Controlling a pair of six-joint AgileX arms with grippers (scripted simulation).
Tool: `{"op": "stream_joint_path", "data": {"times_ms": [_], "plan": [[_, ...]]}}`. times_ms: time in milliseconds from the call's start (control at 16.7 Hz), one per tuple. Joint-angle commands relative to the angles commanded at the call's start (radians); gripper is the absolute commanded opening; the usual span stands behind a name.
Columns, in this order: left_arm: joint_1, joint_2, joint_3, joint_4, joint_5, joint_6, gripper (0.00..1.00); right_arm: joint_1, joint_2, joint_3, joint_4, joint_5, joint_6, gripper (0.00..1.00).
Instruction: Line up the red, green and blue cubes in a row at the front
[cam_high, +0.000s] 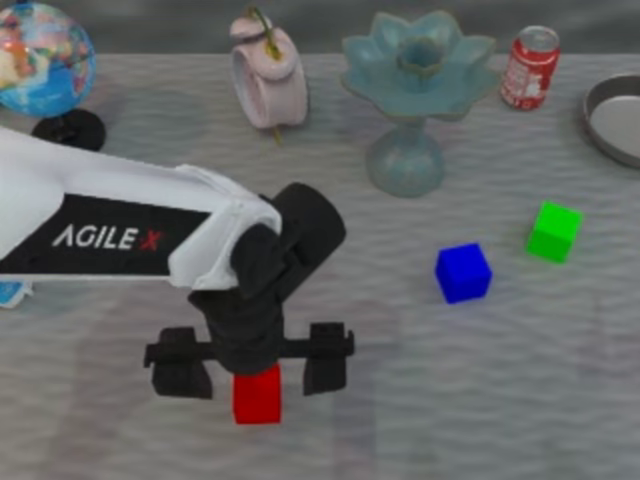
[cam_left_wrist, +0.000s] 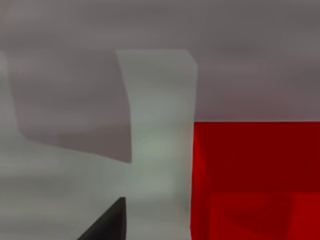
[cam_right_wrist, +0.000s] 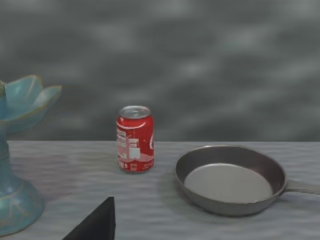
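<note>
Left gripper (cam_high: 256, 362), one: black, two-fingered, on the white AgileX arm reaching in from the table's left side. Its fingers (cam_high: 325, 358) stand apart, one on either side of the red cube, not closed on it.

Red cube (cam_high: 258, 394), one: on the table (cam_high: 480, 400) directly beneath the gripper, near the front edge; the left wrist view shows its red face close up beside a dark fingertip.

Blue cube (cam_high: 463, 272), one: well to the right of the red cube and farther back.

Green cube (cam_high: 554, 231), one: just beyond the blue cube, to its right and slightly farther back, apart from it.

Blue-green flower-shaped pedestal bowl (cam_high: 420, 90), one: behind the blue cube, toward the rear of the table.

Red soda can (cam_high: 529, 67), one: upright, to the right of the pedestal bowl at the back.

Grey frying pan (cam_high: 615, 118), one: right of the can, at the table's right edge, cut off by the frame.

Pink alarm clock (cam_high: 268, 75), one: left of the pedestal bowl, at the back.

Globe (cam_high: 45, 60) on a black base, one: far back left corner.

Right gripper (cam_right_wrist: 95, 225): only a dark fingertip shows in its own wrist view; whether it is apart or together cannot be told.
</note>
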Motion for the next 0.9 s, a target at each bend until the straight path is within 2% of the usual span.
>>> {"op": "stream_joint_path", "data": {"times_ms": [360, 720, 900], "plan": [[-0.003, -0.008, 0.012, -0.017, 0.0, 0.001, 1.0, 0.0, 0.0, 0.0, 0.0, 0.0, 0.0, 1.0], [0.011, -0.102, 0.119, -0.231, 0.0, -0.007, 1.0, 0.0, 0.0, 0.0, 0.0, 0.0, 0.0, 1.0], [0.015, -0.129, 0.142, -0.27, -0.001, -0.007, 1.0, 0.0, 0.0, 0.0, 0.0, 0.0, 0.0, 1.0]]}}
